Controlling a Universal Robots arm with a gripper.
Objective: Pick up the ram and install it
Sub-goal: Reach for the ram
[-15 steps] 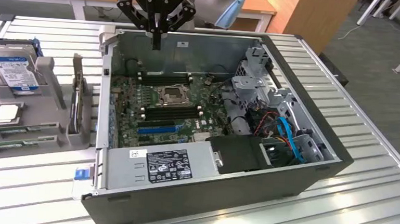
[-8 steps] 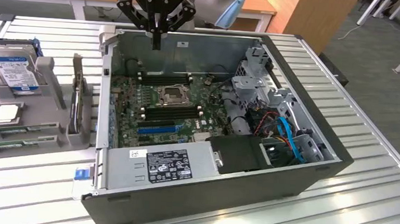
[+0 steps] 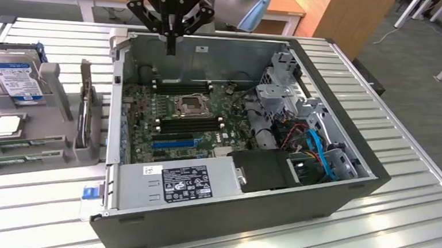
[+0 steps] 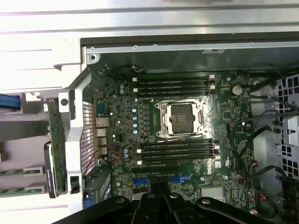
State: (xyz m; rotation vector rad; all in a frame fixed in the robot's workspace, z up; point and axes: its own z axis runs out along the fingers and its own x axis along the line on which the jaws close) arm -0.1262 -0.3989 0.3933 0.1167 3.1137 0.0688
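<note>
So the job has basically not started yet, judging by where everything sits. The gripper [image 3: 170, 45] hangs over the back edge of the open computer case [image 3: 200, 215], near the top centre of the exterior view. Its fingers are pinched right together with nothing between them that I can see.

The ram [image 3: 21, 144] lies in the grey holder [image 3: 69, 155] on the table, at the exterior view's lower left, well apart from the gripper. It's a thin green stick, and there looks to be a second one just below it. The square processor chip [image 3: 6, 125] and the hard drive [image 3: 16, 77] sit in the same holder, further up the frame.

Inside the case, the motherboard [image 3: 140, 130] is in plain sight. The long black memory slots [image 3: 181, 87] on either side of the CPU socket [image 3: 194, 106] all look empty in both views - no green stick is standing in any of them.

My read: nothing picked up and nothing seated. Both the grab and the install are left to do.
</note>
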